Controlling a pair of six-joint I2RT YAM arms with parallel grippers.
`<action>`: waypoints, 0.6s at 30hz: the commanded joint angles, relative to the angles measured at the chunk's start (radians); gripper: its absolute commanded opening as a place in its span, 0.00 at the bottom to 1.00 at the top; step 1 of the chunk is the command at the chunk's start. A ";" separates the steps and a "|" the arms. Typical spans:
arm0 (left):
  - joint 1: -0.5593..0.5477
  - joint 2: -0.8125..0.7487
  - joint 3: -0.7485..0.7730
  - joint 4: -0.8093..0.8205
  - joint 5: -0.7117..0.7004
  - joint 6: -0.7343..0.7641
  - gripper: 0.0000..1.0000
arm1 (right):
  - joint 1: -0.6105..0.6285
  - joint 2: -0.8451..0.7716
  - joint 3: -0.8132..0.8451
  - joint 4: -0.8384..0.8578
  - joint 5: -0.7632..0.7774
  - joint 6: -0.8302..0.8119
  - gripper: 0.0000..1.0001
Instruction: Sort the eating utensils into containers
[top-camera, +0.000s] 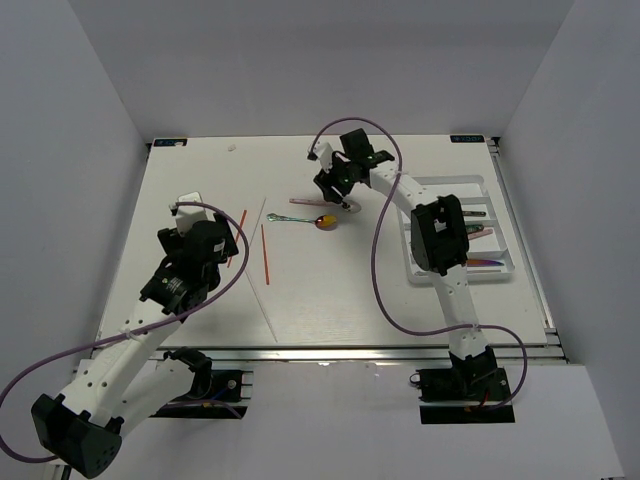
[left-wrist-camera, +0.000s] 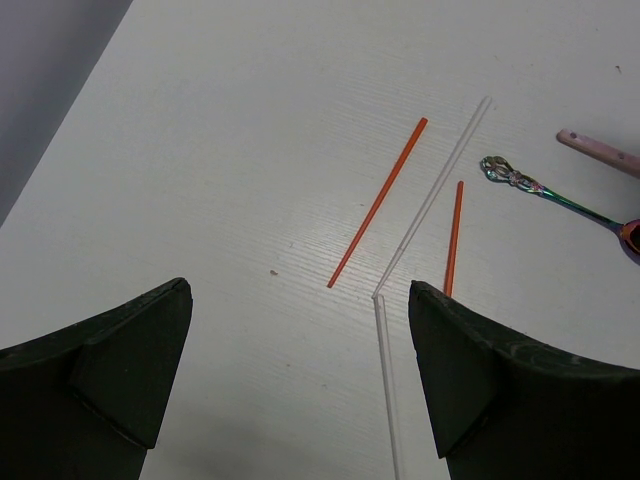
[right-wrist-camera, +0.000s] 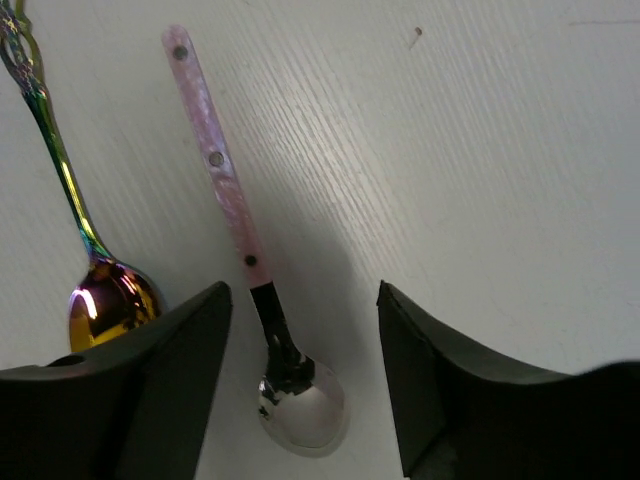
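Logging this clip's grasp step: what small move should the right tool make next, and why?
Probably close the right tool on the pink-handled silver spoon: its dark neck lies between the open fingers, flat on the white table, not yet gripped.

My top camera sits high behind my bases at 6 o'clock, looking down toward 12 o'clock over the whole tabletop (top-camera: 350, 300). Both wrist cameras look down from close above it, sharing the iridescent spoon (left-wrist-camera: 545, 192).
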 joint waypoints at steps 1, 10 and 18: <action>0.005 -0.009 -0.002 0.016 0.013 0.009 0.98 | -0.005 0.023 0.026 -0.048 -0.014 -0.075 0.62; 0.005 -0.018 -0.003 0.017 0.016 0.012 0.98 | -0.023 0.046 0.001 -0.098 -0.005 -0.127 0.53; 0.005 -0.023 -0.003 0.017 0.021 0.014 0.98 | -0.045 0.005 -0.077 -0.094 -0.018 -0.118 0.10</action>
